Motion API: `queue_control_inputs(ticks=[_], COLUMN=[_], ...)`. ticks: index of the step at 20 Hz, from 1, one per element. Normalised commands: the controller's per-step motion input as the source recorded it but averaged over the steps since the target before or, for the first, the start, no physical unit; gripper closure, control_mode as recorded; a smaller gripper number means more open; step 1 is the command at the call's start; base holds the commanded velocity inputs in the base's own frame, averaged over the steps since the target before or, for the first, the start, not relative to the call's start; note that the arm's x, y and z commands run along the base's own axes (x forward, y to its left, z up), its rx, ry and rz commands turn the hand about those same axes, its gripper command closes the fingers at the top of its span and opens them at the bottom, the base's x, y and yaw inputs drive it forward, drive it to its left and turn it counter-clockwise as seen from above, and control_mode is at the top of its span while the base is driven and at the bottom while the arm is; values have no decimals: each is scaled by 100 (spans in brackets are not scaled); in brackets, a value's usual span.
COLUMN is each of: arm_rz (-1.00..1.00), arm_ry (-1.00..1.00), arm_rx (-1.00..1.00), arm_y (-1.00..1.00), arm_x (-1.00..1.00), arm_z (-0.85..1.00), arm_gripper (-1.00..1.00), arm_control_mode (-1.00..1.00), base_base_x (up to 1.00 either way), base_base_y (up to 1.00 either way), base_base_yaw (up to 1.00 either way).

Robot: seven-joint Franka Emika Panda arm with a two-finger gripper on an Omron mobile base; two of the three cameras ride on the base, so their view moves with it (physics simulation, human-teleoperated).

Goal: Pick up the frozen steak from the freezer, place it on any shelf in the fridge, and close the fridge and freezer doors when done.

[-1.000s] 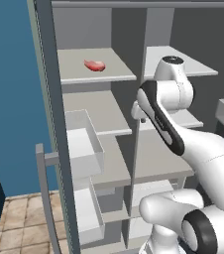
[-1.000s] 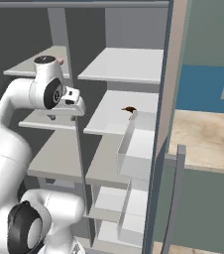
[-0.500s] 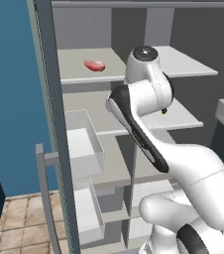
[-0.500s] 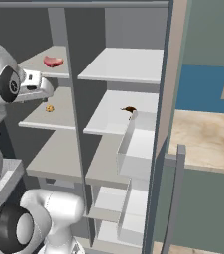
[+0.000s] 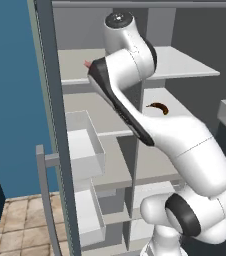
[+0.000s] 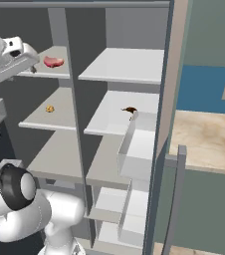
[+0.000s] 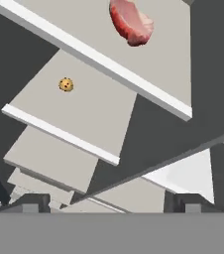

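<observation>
My end effector [image 7: 111, 206] hangs w/ jaws wide, holding nothing. Flat pinkish-red frozen steak [image 7: 131, 21] lies on top pale grey shelf [image 6: 40, 70]; small tan cookie [image 6: 50, 108] on shelf below. Clear box bin [image 6: 137, 149] holds nothing I can see.

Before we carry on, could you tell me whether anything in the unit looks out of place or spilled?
Nothing stands out: the frozen steak lies flat on the top shelf, a cookie sits on the shelf below, nothing spilled.
</observation>
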Motion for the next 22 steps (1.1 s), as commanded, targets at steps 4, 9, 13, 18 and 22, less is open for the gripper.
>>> queue_control_inputs(ticks=[4, 9, 13, 18, 22], arm_rz=[6, 5, 5, 0, 0], arm_ry=[-12, -7, 0, 1, 3], arm_rx=[-21, -12, -1, 0, 0], arm_y=[0, 0, 0, 5, 2], arm_x=[31, 47, 44, 51, 49], arm_z=[-10, -17, -4, 0, -6], arm_gripper=[-100, -100, -100, -100, -100], arm_control_mode=[-100, -100, -100, -100, -100], base_base_x=[0, 0, 0, 0, 0], base_base_y=[0, 0, 0, 0, 0], base_base_yaw=[0, 0, 0, 0, 0])
